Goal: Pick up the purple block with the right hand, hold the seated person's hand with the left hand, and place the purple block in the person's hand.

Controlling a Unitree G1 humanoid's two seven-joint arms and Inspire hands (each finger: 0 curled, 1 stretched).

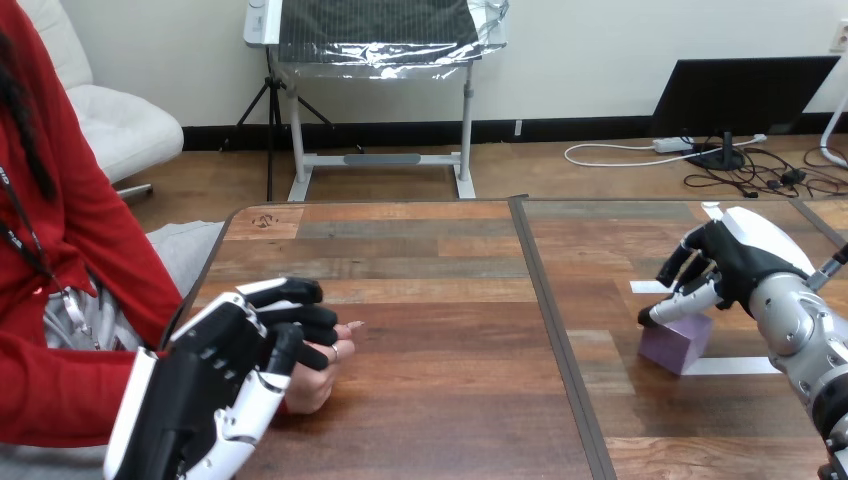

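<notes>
The purple block (678, 343) rests on the table's right half, on a strip of white tape. My right hand (745, 258) hovers just above and behind it, fingers loosely bent and spread, thumb (672, 311) reaching over the block's top; nothing is gripped. At the lower left, my left hand (235, 350) hovers in front of the person's hand (318, 385), its black fingers (305, 310) and thumb curled round nothing. The person's fingertips poke out to the right of my fingers. Their palm is hidden behind my hand.
The person's red sleeve (60, 395) comes in from the left edge. White tape marks (738, 365) lie beside the block, and another strip (648, 287) behind it. A dark seam (555, 320) splits the wooden table into two halves.
</notes>
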